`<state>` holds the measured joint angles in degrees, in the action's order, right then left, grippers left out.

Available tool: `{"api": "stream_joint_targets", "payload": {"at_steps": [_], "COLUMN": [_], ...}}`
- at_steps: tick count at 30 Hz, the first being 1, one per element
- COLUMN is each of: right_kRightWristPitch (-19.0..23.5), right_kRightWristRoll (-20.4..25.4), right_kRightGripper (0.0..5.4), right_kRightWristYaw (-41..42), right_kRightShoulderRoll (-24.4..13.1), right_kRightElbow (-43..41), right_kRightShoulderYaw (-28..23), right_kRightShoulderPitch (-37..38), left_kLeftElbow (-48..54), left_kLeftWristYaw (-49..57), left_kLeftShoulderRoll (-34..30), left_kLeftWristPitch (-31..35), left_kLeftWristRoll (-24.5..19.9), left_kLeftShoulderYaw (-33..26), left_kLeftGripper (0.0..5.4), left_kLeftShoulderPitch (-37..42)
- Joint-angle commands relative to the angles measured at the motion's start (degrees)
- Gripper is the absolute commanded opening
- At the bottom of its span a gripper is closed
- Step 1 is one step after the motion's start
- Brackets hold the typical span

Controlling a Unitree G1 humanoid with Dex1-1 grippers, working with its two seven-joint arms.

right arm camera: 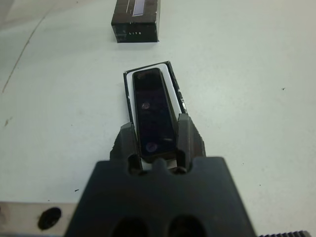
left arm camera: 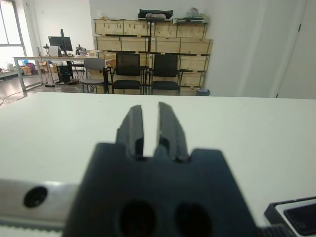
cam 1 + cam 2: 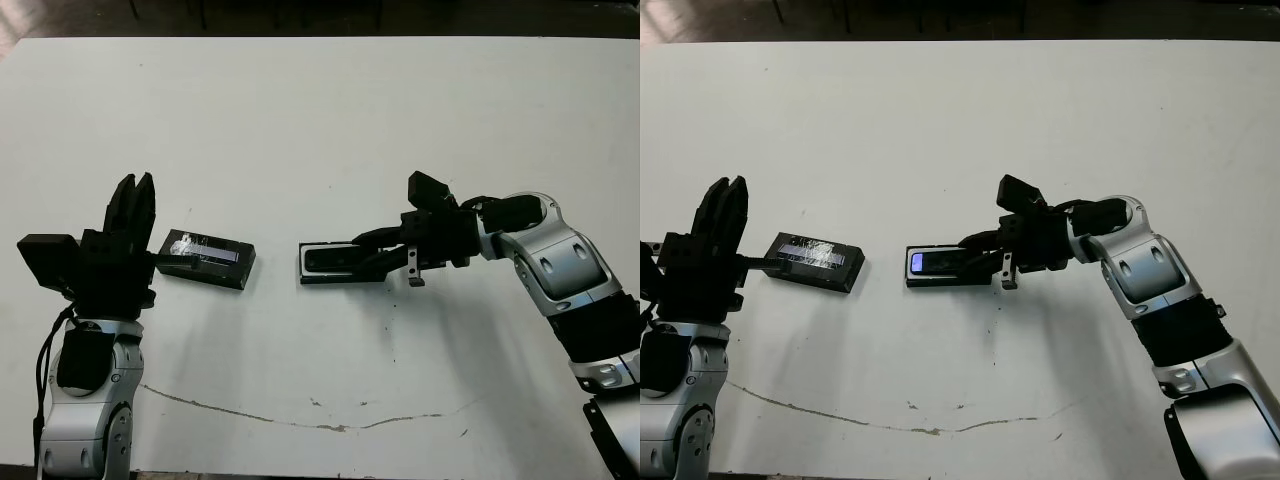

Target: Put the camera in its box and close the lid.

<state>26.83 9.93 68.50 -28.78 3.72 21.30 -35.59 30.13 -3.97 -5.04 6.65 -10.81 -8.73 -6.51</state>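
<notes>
The camera (image 1: 153, 113), a slim black bar with a bluish patch on its screen (image 3: 921, 263), lies lengthwise in the white-lined black box (image 3: 304, 262) at the table's middle. My right gripper (image 1: 155, 123) reaches in from the right and is shut on the camera's near end, one finger on each long side. The lid (image 3: 205, 258), black with a shiny strip on top, lies flat on the table left of the box, apart from it. My left gripper (image 3: 135, 190) stands just left of the lid, fingers pointing away from me, shut with nothing between them.
The white table (image 3: 330, 120) has a thin dark crack line (image 3: 300, 420) near its front edge. Beyond the table, the left wrist view shows office chairs (image 2: 128, 74) and wooden crates (image 2: 148, 34).
</notes>
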Motion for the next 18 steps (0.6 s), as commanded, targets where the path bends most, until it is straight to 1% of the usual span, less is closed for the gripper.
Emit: {"api": "stream_joint_targets", "payload": {"at_steps": [1, 2, 3, 5, 8, 10, 12, 14, 15, 18], "right_kRightWristPitch": [0.2, 0.2, 0.0, -0.3, -2.0, -3.0, -4.7, -5.3, -5.2, -4.7], "right_kRightWristRoll": [0.4, 0.6, 0.9, 1.6, 3.3, 3.5, 2.5, 1.3, 1.0, 2.1], "right_kRightGripper": [0.04, 0.06, 0.23, 0.61, 1.26, 1.73, 2.13, 2.56, 2.78, 3.43], "right_kRightWristYaw": [2.2, 2.7, 3.2, 3.5, 2.3, 0.7, -1.3, -4.1, -5.4, -7.9], "right_kRightShoulderRoll": [0.9, 0.7, 0.4, 0.1, 0.4, 0.4, -0.2, -1.2, -1.6, -2.3], "right_kRightElbow": [0.0, 0.1, 0.1, -0.5, -1.3, -2.3, -4.0, -6.7, -8.0, -10.6], "right_kRightShoulderYaw": [2.3, 2.3, 2.1, 1.1, -1.9, -3.3, -4.5, -6.0, -6.9, -9.8], "right_kRightShoulderPitch": [0.5, 0.3, 0.1, 0.0, 0.9, 1.4, 1.8, 2.1, 2.3, 2.9], "left_kLeftElbow": [-0.3, -0.4, -0.5, -0.5, -0.7, -1.0, -1.1, -1.0, -0.8, -0.8], "left_kLeftWristYaw": [-0.1, -0.1, -0.1, -0.1, -0.2, -0.3, -0.2, 0.0, 0.1, -0.1], "left_kLeftShoulderRoll": [0.1, 0.1, 0.2, 0.1, 0.1, 0.1, 0.1, 0.0, 0.0, -0.1], "left_kLeftWristPitch": [0.2, 0.2, 0.2, 0.2, 0.3, 0.2, -0.1, 0.1, 0.4, 0.5], "left_kLeftWristRoll": [-0.3, -0.6, -0.7, -0.5, -0.5, -0.5, -0.1, 0.4, 0.4, 0.2], "left_kLeftShoulderYaw": [-0.2, -0.2, -0.3, -0.3, -0.2, -0.2, -0.1, 0.0, 0.0, 0.0], "left_kLeftGripper": [0.00, 0.00, 0.00, 0.00, 0.00, 0.00, 0.00, 0.00, 0.00, 0.00], "left_kLeftShoulderPitch": [-1.2, -1.2, -1.2, -1.1, -1.0, -0.8, -0.7, -0.7, -0.8, -0.7]}}
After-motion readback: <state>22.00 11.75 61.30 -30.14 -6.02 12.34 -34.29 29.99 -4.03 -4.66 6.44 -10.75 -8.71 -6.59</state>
